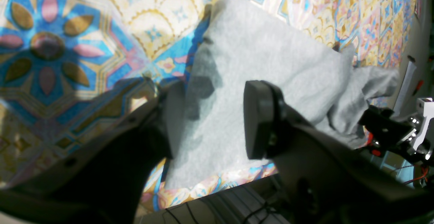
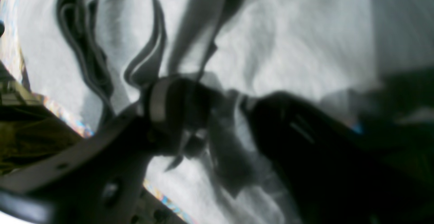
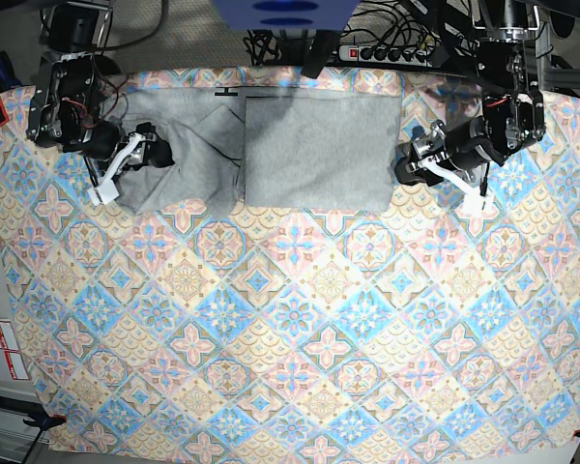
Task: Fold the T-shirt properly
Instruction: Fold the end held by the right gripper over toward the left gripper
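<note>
The light grey T-shirt (image 3: 319,150) lies at the far edge of the table. Its right part is folded into a flat rectangle and its left part is rumpled. My left gripper (image 3: 403,166) sits at the rectangle's right edge. In the left wrist view this gripper (image 1: 215,108) is open, hovering over the T-shirt (image 1: 264,54) with nothing between its fingers. My right gripper (image 3: 164,153) is down in the rumpled left part. Close up, the right gripper (image 2: 213,122) has its fingers apart with a bunched fold of the T-shirt (image 2: 305,41) between them.
The colourful patterned tablecloth (image 3: 290,338) covers the whole table. A power strip and cables (image 3: 377,53) lie beyond the far edge. The table's edge (image 1: 210,210) shows at the bottom of the left wrist view.
</note>
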Motion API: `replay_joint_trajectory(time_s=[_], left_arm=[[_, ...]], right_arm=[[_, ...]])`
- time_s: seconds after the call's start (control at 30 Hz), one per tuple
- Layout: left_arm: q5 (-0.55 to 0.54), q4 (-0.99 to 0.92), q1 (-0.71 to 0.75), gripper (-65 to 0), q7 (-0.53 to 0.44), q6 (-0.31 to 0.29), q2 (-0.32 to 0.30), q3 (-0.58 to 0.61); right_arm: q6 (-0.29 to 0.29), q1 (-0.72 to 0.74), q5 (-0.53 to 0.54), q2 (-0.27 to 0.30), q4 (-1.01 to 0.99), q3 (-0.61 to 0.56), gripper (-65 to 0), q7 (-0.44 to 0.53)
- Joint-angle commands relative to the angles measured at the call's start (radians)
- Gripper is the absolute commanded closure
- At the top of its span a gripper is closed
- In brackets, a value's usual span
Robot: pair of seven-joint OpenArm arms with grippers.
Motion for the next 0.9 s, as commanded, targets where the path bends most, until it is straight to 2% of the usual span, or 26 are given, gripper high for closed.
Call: replay_joint_trajectory(time_s=[0.0, 0.1, 0.27, 0.47, 0.63, 0.87], left_arm=[[-0.016, 0.016, -0.016, -28.6, -0.006, -0.004, -0.009, -0.005], [-0.016, 0.016, -0.016, -28.6, -0.006, -0.004, -0.009, -0.005], [-0.016, 0.016, -0.016, -28.6, -0.006, -0.004, -0.009, -0.005], [-0.017, 0.016, -0.017, -28.6, -0.008, -0.004, -0.009, -0.013], [-0.019, 0.018, -0.017, -28.6, -0.008, -0.004, -0.009, -0.016], [-0.019, 0.019, -0.017, -28.6, -0.008, -0.004, 0.008, -0.087]], right_arm=[[0.003, -0.002, -0.013, -0.002, -0.005, -0.010, -29.5, -0.035], [0.003, -0.001, -0.013, -0.002, -0.011, -0.007, -20.3, -0.035], [0.003, 0.001, -0.009, -0.002, -0.013, -0.007, -0.8, -0.035], [0.003, 0.073, -0.007, -0.002, -0.004, 0.001, 0.0, -0.041], [0.003, 0.085, -0.007, 0.001, -0.004, 0.074, 0.0, -0.043], [0.003, 0.185, -0.012, 0.007, -0.013, 0.084, 0.0, -0.043]])
